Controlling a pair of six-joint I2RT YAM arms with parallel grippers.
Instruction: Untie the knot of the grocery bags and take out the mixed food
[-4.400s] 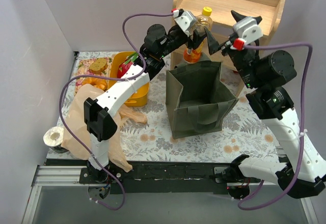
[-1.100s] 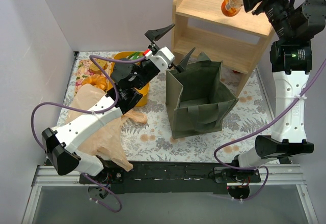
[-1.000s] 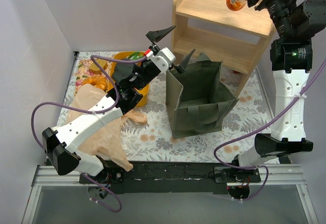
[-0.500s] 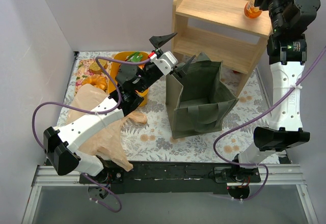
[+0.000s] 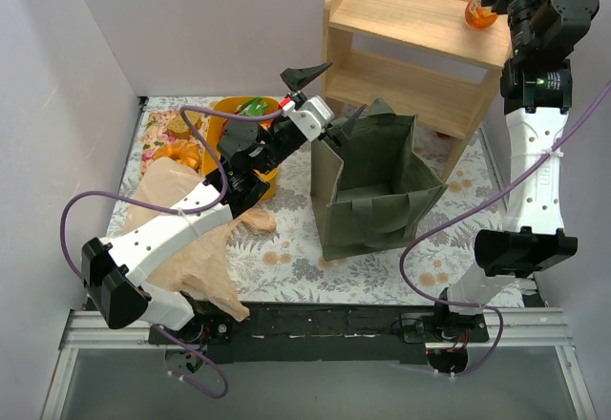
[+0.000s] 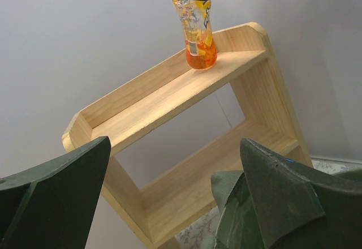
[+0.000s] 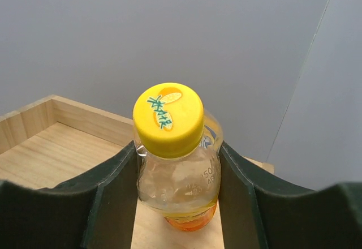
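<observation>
Right tool (image 7: 178, 167) opening around orange bottle (image 7: 169, 119); left tool (image 6: 174, 144) apart; tan bag (image 5: 153, 191) half hidden under left arm (image 5: 172, 224).

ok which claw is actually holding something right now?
The right claw, now opening around the orange bottle at the top shelf of the rack. The left claw is open and empty, by the green tote.

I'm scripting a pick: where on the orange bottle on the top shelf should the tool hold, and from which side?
Probably the clear shoulder of the orange bottle, just under its yellow cap, coming in level from the open front. It stands upright on the top shelf, whose back rail blocks a rear approach, and the right tool flanks it there now.
</observation>
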